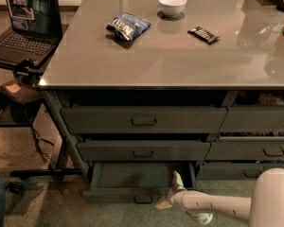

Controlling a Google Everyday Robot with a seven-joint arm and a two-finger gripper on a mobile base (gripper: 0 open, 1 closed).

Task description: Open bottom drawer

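The bottom drawer (114, 194) is a wide dark grey drawer with a slim front and a small dark pull handle (143, 199). It stands pulled out from the cabinet, with its inside showing. My gripper (169, 191) is at the right end of the drawer front, on the white arm (213, 206) coming in from the lower right. Its two pale fingers are spread apart: one finger (176, 178) points up over the drawer's inside and the other (162, 205) lies low at the front panel. It holds nothing that I can see.
Two taller grey drawers (143, 120) (143, 151) sit above the bottom drawer, and narrower drawers (258, 150) stand to the right. On the countertop (180, 56) are a chip bag (128, 25), a white bowl (172, 4) and a dark bar (203, 34). A laptop (26, 25) on a stand is at the left.
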